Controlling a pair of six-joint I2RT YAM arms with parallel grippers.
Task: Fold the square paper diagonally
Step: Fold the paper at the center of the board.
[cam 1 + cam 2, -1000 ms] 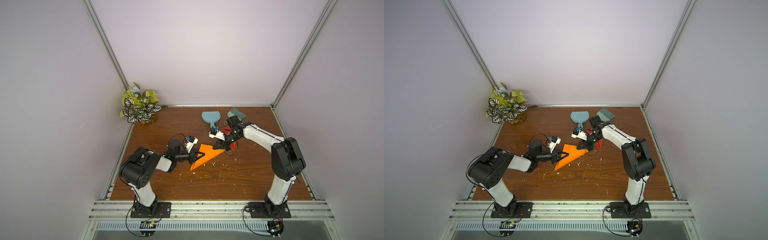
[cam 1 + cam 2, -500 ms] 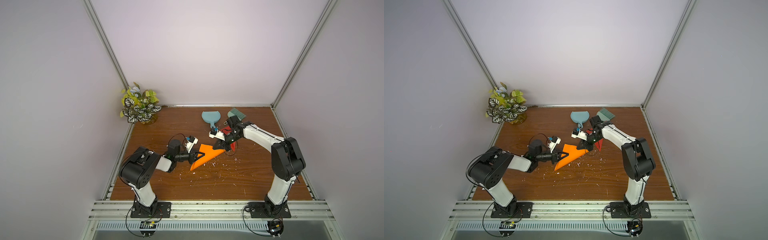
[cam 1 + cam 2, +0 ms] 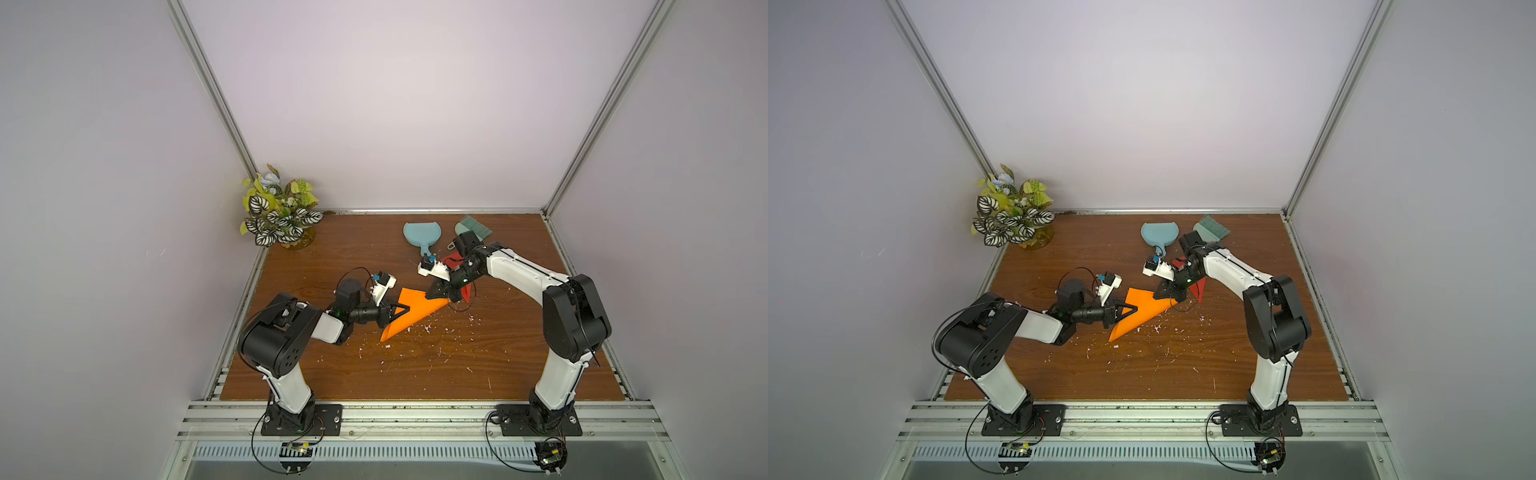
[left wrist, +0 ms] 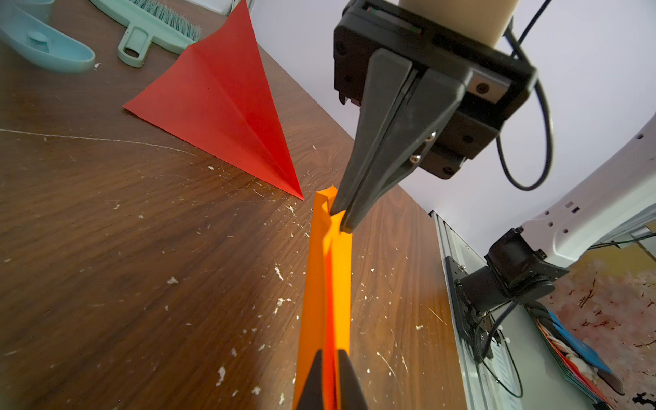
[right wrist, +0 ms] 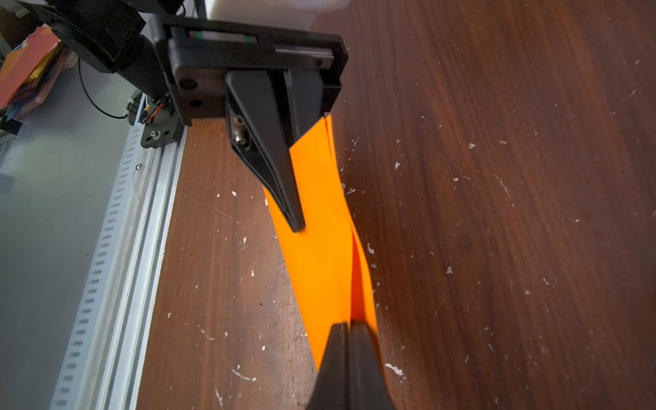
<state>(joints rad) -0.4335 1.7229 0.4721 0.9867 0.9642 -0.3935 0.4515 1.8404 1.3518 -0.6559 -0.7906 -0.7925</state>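
Orange paper (image 3: 415, 312) folded triangle, long edge diagonal, sharp tip pointing near-left

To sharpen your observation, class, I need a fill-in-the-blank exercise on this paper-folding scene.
The left gripper and right gripper each pinch the ____ paper.
The second paper, lying ungripped, is ____.
The brush lies beside a ____ dustpan.
Missing words: orange, red, blue.
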